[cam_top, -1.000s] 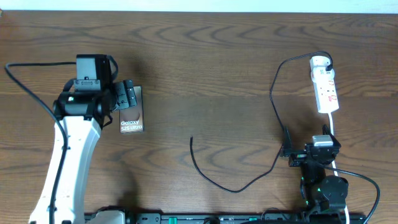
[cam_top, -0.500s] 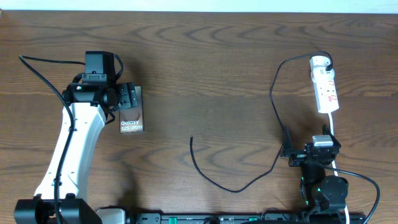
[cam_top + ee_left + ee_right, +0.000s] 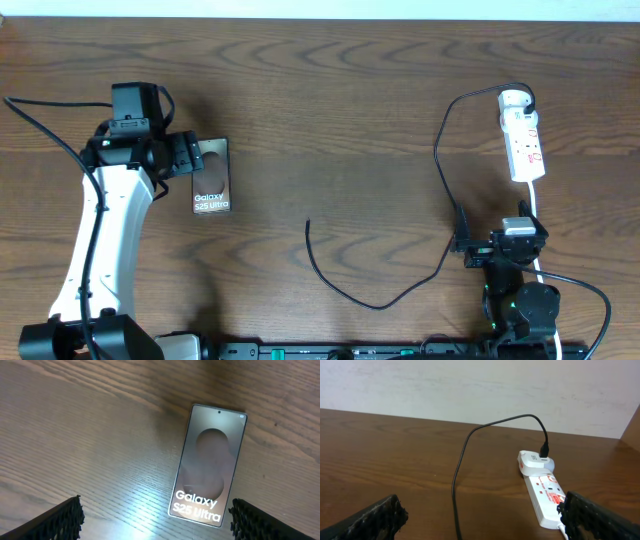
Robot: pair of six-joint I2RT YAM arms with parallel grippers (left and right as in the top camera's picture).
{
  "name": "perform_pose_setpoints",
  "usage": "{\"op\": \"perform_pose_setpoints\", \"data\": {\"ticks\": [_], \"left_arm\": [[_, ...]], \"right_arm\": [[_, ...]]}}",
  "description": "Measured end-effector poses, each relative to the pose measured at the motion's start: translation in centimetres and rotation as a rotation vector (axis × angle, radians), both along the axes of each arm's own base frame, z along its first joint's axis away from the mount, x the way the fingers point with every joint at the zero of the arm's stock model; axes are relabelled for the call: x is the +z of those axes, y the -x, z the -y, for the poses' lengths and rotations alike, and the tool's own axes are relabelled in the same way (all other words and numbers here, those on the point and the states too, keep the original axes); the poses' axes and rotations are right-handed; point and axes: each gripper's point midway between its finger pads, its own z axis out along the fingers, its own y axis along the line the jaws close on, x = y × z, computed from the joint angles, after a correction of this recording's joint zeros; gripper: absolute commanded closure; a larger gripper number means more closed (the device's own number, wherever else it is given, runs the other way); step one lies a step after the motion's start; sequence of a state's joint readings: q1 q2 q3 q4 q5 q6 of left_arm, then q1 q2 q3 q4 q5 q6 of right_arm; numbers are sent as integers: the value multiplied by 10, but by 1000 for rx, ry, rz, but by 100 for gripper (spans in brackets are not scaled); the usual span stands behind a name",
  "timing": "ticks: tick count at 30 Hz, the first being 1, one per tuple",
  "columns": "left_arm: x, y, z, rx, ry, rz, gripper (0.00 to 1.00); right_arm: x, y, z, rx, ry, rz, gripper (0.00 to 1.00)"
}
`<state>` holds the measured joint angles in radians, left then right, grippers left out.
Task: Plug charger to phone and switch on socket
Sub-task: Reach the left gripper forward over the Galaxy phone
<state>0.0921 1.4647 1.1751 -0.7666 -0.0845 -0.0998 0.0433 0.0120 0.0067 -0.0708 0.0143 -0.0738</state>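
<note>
left claw (image 3: 156, 507) hangs wide open over the phone (image 3: 210, 465), which lies flat on the worktop (image 3: 320, 100) nearer one finger, its long axis crosswise to the finger line. the charger (image 3: 309, 235) tip rests well apart, towards the right claw (image 3: 482, 505), which is also wide open. beyond that, the plug sits in the socket (image 3: 547, 495).

The phone (image 3: 210, 462) carries the only wording that can be read: white letters in two lines, "Galaxy" above "S25 Ultra". They run across the end of its dark face that lies nearest the left tool (image 3: 157, 522), just ahead of its fingertips. The overhead view shows the same two lines on the phone's end furthest from that tool's wrist. The socket (image 3: 547, 497), ahead of the right tool (image 3: 482, 520), bears small red print on its white face, too small to read.
</note>
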Motion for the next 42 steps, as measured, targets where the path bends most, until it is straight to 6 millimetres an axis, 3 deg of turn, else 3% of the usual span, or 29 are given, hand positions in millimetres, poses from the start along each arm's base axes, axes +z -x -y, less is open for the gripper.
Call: {"op": "perform_pose_setpoints", "data": {"ticks": [7,15,42], "left_arm": [[2,-8,0,-2,0,33,9],[-16,-10,0,-2,5,-23,9],[-26,-10,0,-2,8,-52,9]], "right_arm": [[0,0,0,0,0,0,1],[0,0,0,0,0,0,1],[0,0,0,0,0,0,1]]}}
